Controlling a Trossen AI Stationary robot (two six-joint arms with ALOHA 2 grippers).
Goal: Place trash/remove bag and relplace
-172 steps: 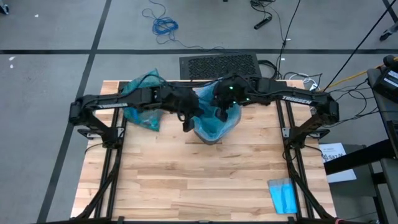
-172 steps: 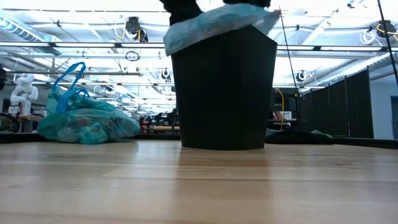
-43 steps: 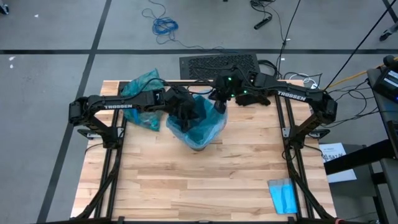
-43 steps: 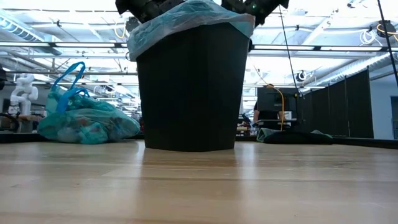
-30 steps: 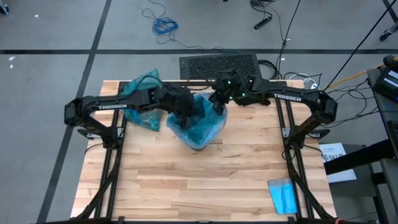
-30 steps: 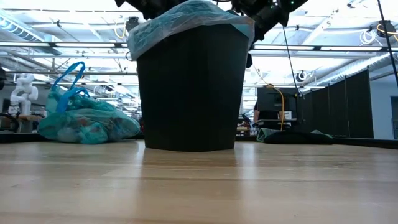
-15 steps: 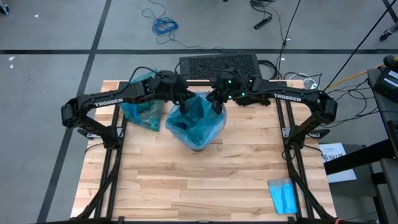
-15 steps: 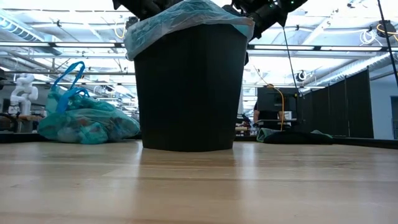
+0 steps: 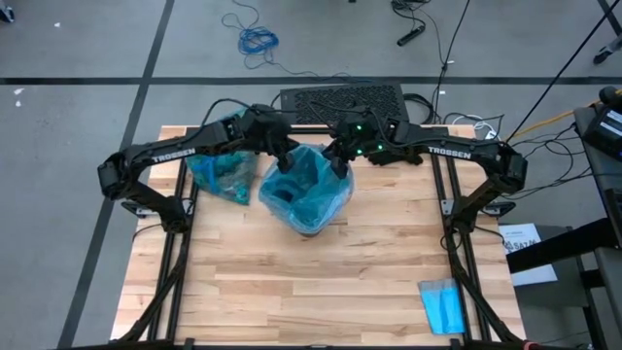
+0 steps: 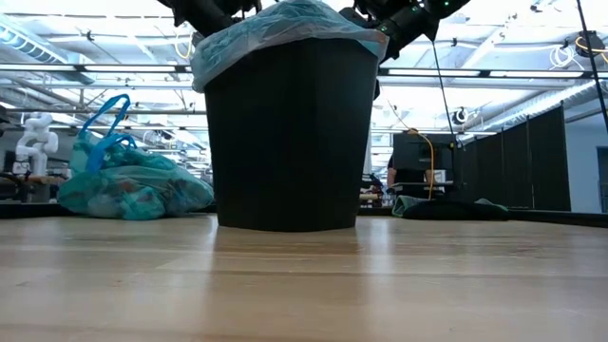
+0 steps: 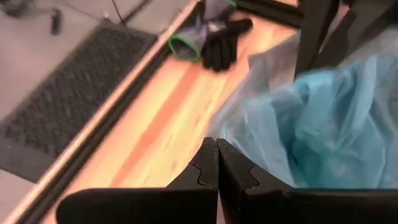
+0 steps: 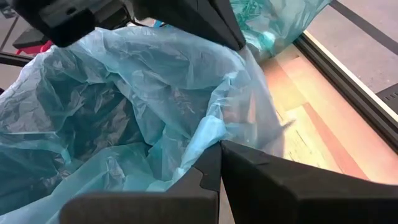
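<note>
A black bin (image 10: 285,142) stands at the table's far middle, lined with the sky-blue bag (image 9: 306,190), whose rim is turned over the bin's edge (image 10: 285,28). The full dark teal bag (image 9: 219,170) rests on its bottom on the table to the bin's left. My left gripper (image 9: 285,156) is shut at the bin's far-left rim; whether it touches the liner, I cannot tell. My right gripper (image 9: 337,163) is shut on the liner at the bin's far-right rim. No loose trash scraps show. My right gripper pinches the sky-blue bag's turned-over rim (image 12: 210,132) between its two fingers, at the bin's far-right side. It comes slanting down from the table's right. The bag sits in the bin, its rim crumpled and slack beside the fingers.
Black gloves (image 11: 217,43) lie on the table's far edge behind the bin. A small folded blue cloth (image 9: 444,304) lies at the near right corner. A black mat (image 9: 342,102) lies on the floor beyond the far edge. Bare wood (image 9: 321,282) lies in front of the bin.
My left gripper has come down a little and gone toward the table's far-left, and stands now at the bin's far-left rim. The liner's inside is uncovered. My right gripper has kept its place at the rim.
</note>
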